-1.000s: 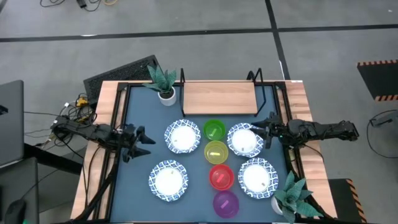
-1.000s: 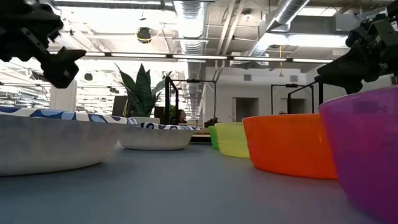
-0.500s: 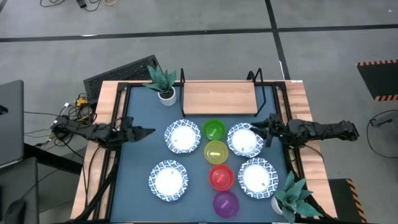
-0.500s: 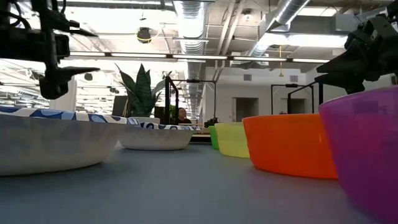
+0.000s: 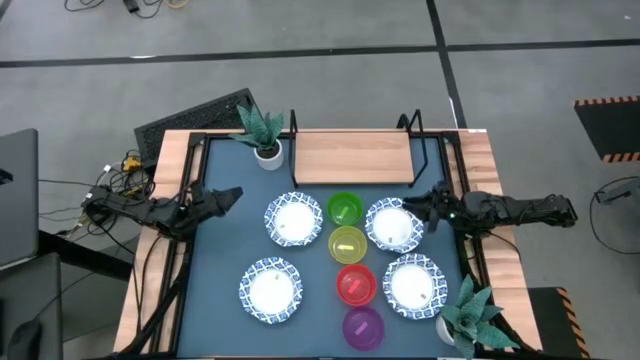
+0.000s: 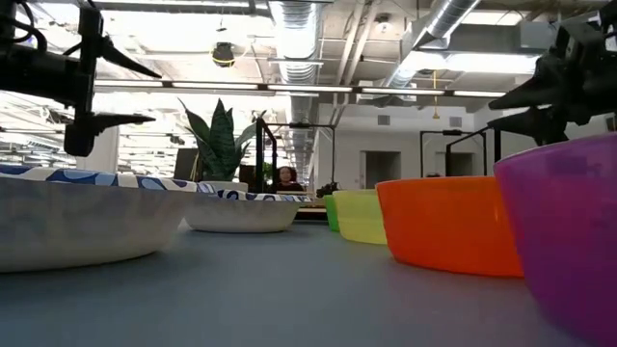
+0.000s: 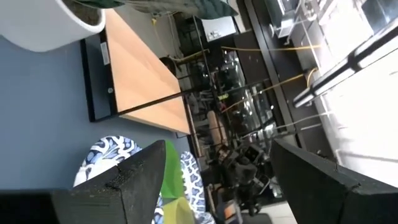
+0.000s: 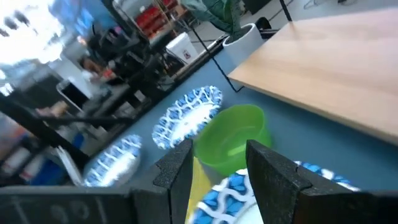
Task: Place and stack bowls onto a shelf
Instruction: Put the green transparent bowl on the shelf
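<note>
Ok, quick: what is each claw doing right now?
Left claw: open, empty, at the table's left edge.
Right claw: open, empty, beside a patterned bowl.

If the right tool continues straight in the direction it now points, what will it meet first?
The right tool, open, points across the table over the rear right patterned bowl. Going on, it would probably meet the green bowl first, though its height above the bowls is uncertain.
</note>
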### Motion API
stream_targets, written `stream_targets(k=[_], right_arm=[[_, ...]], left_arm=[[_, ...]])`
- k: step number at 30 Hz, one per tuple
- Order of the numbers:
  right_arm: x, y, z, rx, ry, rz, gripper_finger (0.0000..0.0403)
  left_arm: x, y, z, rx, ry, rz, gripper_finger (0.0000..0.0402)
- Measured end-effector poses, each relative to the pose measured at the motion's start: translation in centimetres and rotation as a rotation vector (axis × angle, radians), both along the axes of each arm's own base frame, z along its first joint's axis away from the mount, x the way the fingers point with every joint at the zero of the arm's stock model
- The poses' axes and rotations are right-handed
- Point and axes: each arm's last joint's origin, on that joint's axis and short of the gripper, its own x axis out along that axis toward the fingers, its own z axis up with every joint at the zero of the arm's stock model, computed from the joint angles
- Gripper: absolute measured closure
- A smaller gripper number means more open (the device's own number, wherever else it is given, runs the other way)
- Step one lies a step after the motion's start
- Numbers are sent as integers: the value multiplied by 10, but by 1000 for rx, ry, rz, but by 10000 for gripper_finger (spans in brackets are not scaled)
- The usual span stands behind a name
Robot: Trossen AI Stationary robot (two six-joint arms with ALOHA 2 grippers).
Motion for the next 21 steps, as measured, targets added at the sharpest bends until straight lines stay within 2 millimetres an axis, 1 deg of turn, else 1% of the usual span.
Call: stream_targets(k=[2, 3, 6, 9, 11, 13, 16, 18, 21], right_arm=[[1, 1, 5, 54, -71, 23, 230], [2, 1, 11, 71, -135, 41, 230], [-1, 2, 35, 76, -384, 73, 230], [-10, 1, 59, -26, -606, 58, 230], [-16, 0, 76, -109, -662, 17, 230], [-19, -1, 94, -190, -637, -25, 230], [-15, -1, 123, -331, -515, -60, 230], [-6, -1, 142, -400, -373, -72, 230], [16, 0, 160, -471, -101, -54, 230]], left_arm=[[0, 0, 0, -22, -14, -1, 127], [0, 0, 0, -30, -22, -1, 127], [0, 0, 4, -60, -73, -6, 127], [-2, 0, 12, -71, -156, -28, 127], [-3, 0, 19, -67, -216, -46, 127], [-5, 0, 26, -57, -276, -57, 127], [-9, 1, 35, -7, -340, -51, 127], [-11, 2, 39, 34, -362, -32, 127], [-14, 3, 43, 64, -379, 0, 127]])
